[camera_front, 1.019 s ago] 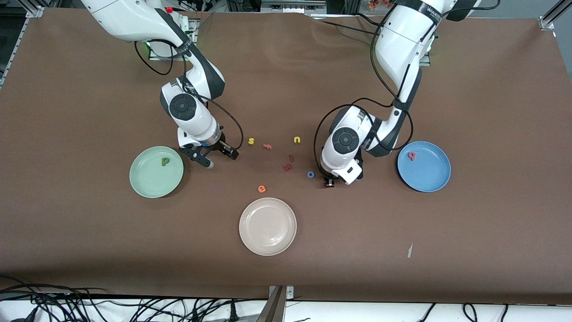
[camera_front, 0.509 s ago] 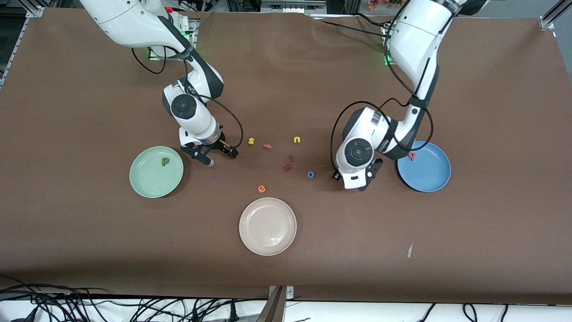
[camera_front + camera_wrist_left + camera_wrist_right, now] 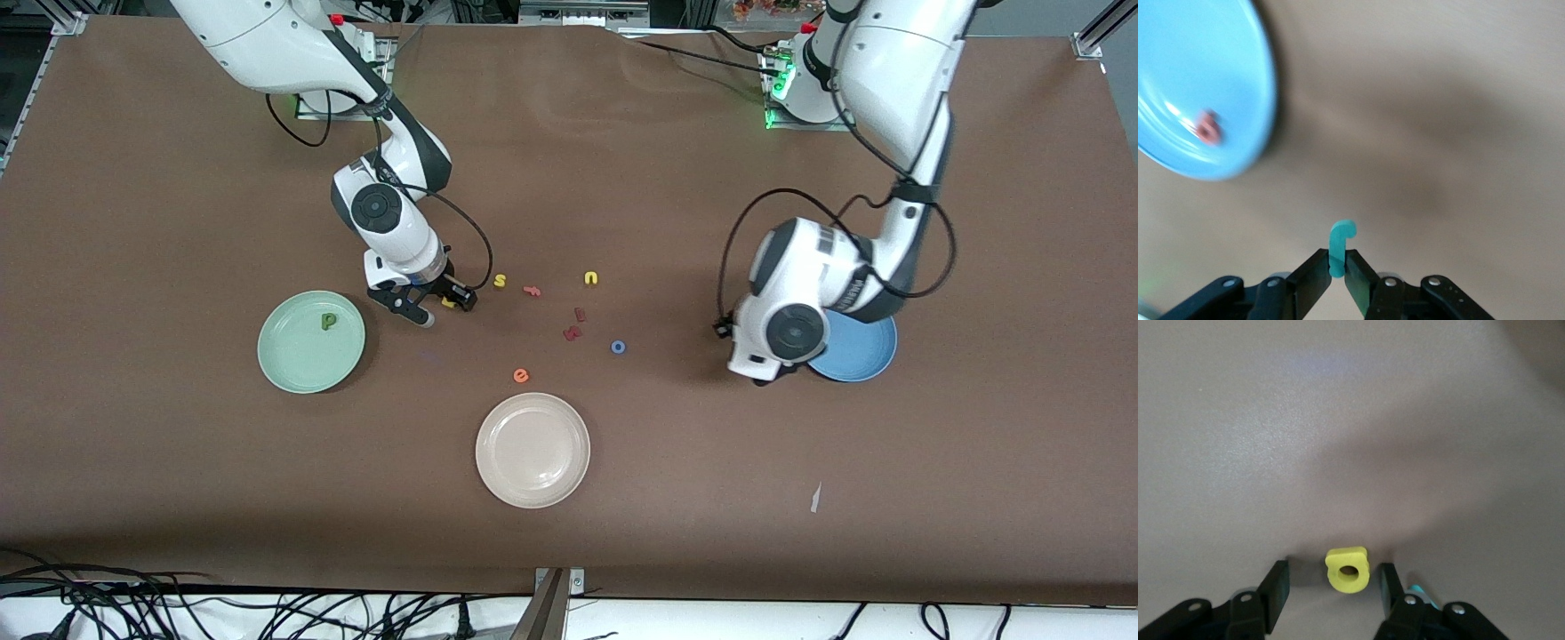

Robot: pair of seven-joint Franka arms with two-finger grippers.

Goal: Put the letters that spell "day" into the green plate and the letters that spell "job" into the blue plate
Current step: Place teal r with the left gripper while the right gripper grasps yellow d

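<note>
The right claw (image 3: 1331,587) is down at the bench (image 3: 178,498), between the green plate (image 3: 293,369) and the yellow s (image 3: 500,281). Its fingers stand apart with the yellow a (image 3: 1347,569) on the bench between them, a gap on each side. The dark green d (image 3: 329,321) lies in the green plate.

The left claw (image 3: 1338,270) is up in the air over the bench just beside the blue plate (image 3: 1198,60), at that plate's edge toward the right arm's end. It is clamped on the teal j (image 3: 1340,243), whose hook sticks out past the fingertips. The pinkish-red b (image 3: 1207,128) lies in the blue plate. The blue o (image 3: 618,347) rests on the bench, near the dark red letters (image 3: 574,325).
</note>
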